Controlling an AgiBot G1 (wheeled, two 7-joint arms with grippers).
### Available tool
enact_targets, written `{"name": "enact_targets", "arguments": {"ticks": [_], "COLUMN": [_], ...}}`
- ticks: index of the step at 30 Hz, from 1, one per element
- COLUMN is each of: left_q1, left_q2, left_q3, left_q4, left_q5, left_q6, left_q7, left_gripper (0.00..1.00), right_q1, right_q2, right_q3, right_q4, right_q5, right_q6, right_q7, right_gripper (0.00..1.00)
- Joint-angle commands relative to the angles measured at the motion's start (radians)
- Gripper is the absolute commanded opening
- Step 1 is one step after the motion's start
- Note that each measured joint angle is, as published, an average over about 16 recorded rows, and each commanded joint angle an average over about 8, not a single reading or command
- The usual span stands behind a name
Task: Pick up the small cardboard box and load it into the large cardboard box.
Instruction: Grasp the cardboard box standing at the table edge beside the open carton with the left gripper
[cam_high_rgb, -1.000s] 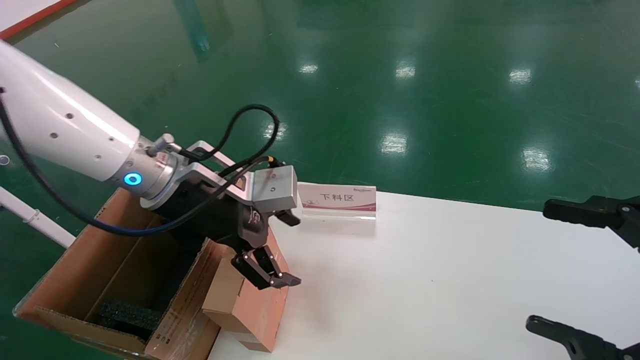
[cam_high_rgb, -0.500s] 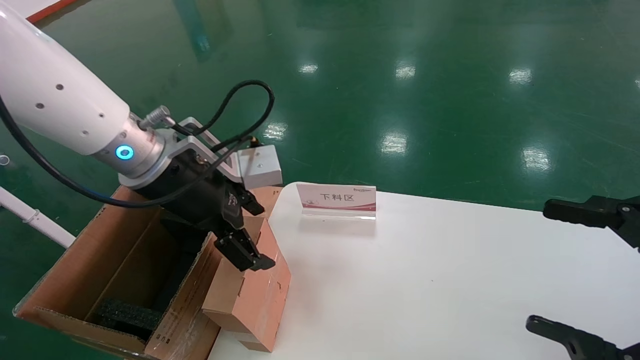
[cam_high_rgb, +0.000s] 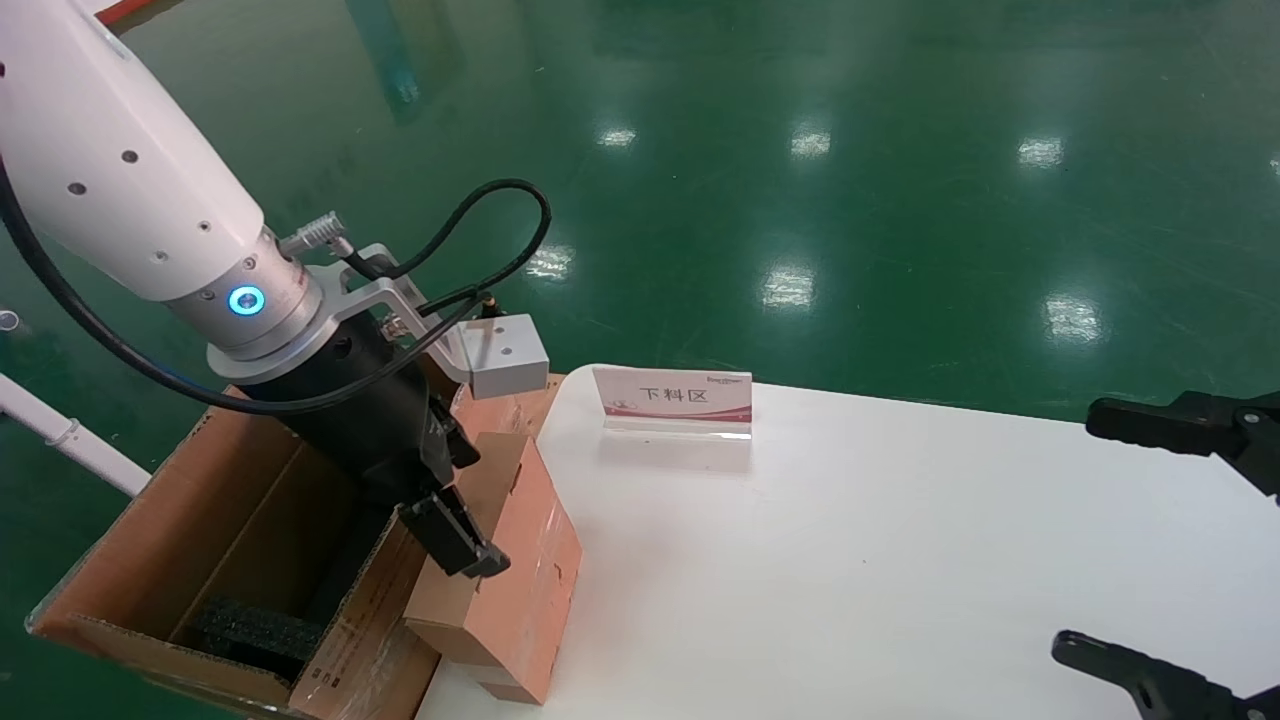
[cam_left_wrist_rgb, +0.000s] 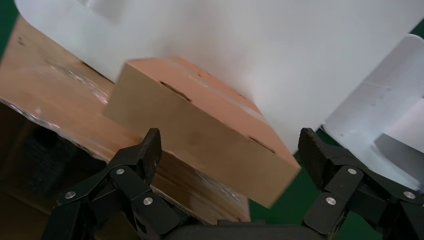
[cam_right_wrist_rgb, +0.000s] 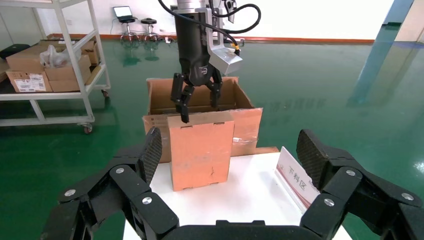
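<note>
The small cardboard box (cam_high_rgb: 505, 575) stands at the left edge of my white table (cam_high_rgb: 900, 560), on one of its narrow ends, tall and slightly tilted. It is plain orange-brown corrugated card with small slots near its upper edge. Its left side rests against the near flap of the large cardboard box (cam_high_rgb: 200, 560), which sits just beside the table on my left, its rim higher than the tabletop, with its flaps standing open. Black foam (cam_high_rgb: 255, 625) lies inside the large carton, and the flap touching the small box carries small print and glossy tape.

My left hand (cam_high_rgb: 455, 500) hangs directly over the top of the small box, pointing down, its fingers spread wide and gripping nothing. In the left wrist view the small cardboard box (cam_left_wrist_rgb: 200, 132) lies between my two open fingers (cam_left_wrist_rgb: 142, 155), with neither finger touching it. From my right wrist view the left hand (cam_right_wrist_rgb: 197, 97) sits just above the top edge of the small box (cam_right_wrist_rgb: 200, 150), with the large carton (cam_right_wrist_rgb: 200, 107) behind it.

My right hand (cam_high_rgb: 1170, 540) is parked over the far right edge of the table, fingers open and empty. A small upright sign card (cam_high_rgb: 673, 397) with red print stands near the back edge of the table, a short way from the boxes. The floor (cam_high_rgb: 800, 150) around is glossy green.
</note>
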Motion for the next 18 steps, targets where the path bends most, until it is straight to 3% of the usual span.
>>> {"name": "enact_targets", "arguments": {"ticks": [1,8,18], "left_q1": [-0.030,-0.098,-0.151], "left_q2": [0.011,0.035,0.118], "left_q3": [0.046,0.206,0.364], "left_q4": [0.000,0.003,0.004], "left_q5": [-0.027,-0.132,-0.108], "left_q6": [0.000,-0.006,-0.032], "left_q7": [-0.022,-0.051,-0.156], "left_gripper": [1.00,1.00,1.00], "right_q1": [0.000,0.000,0.000], "right_q2": [0.000,0.000,0.001], "right_q3": [0.000,-0.001,-0.001], "right_q4": [0.000,0.000,0.000], "right_q5": [0.000,0.000,0.001], "right_q6": [0.000,0.000,0.001], "right_q7": [0.000,0.000,-0.001], "right_gripper": [1.00,1.00,1.00]}}
